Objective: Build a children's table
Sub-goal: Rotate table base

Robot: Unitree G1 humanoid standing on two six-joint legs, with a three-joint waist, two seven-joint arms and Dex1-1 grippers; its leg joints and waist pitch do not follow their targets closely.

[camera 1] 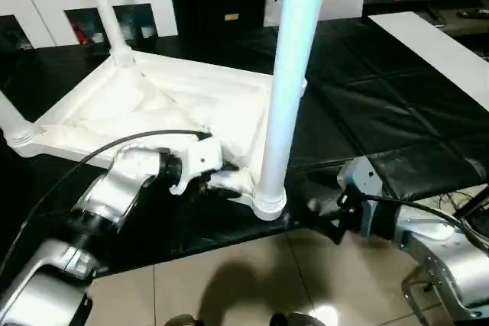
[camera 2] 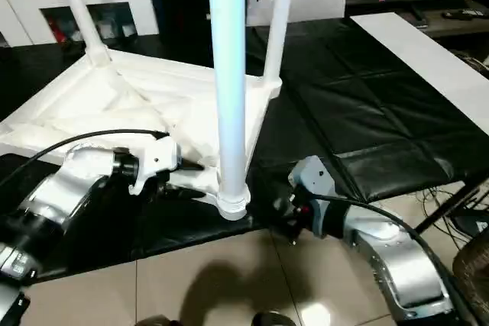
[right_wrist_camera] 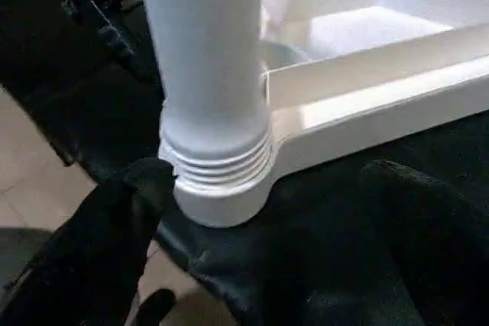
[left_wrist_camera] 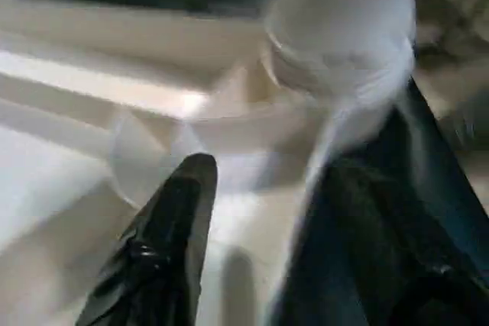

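A black padded work surface, quilted into large squares, carries the things. The children's table lies on it upside down, its ribbed underside facing up and its legs standing upward from the corner sockets. The nearest corner sits right at the surface's front edge. A flat white board lies along the far right side, well apart from it. Beige floor tiles show below the edge.
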